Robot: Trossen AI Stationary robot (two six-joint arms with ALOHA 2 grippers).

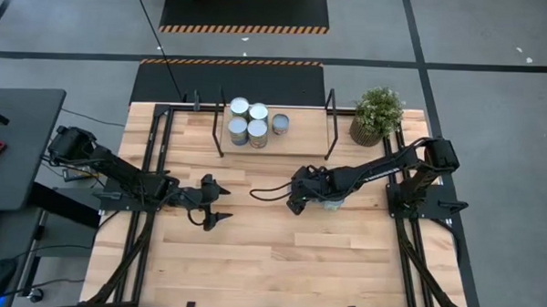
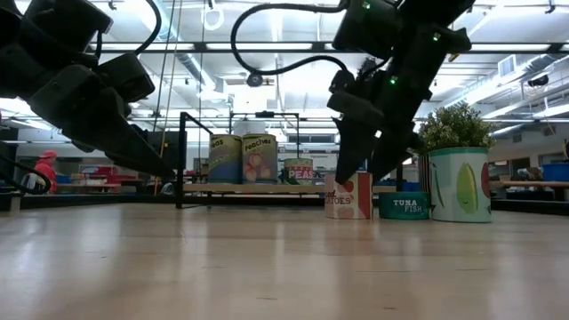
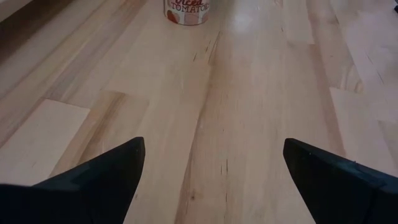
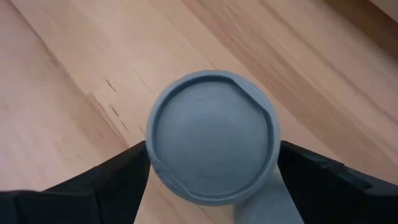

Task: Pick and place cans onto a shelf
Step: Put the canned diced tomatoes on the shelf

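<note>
The right gripper (image 4: 212,163) reaches down at the table's right middle with its two dark fingers pressed against opposite sides of a small cylindrical tin can with a bluish-grey round lid (image 4: 211,130) and a red-and-white tomato label. I judge it clamped just under the rim, though the can stands on the wooden tabletop (image 1: 279,254), not yet lifted. The can looks stiff and fairly heavy if full. Its smooth metal wall and paper label could slip, so a hold lower down on the straight wall, centred across the widest part, seems safest.

Just beside it sit a flat teal tuna can (image 2: 404,206) and a taller green-and-white can with a pear picture (image 2: 460,185), close enough to be knocked on the lift. A potted green plant (image 1: 377,112) stands farther back.

The low light-wood shelf with thin black posts (image 1: 301,143) already carries five silver-topped cans (image 1: 254,122) at its left middle, leaving bare board to their right. The posts stand in the approach.

The left gripper (image 1: 224,204) waits left of centre, fingers spread wide and empty.
</note>
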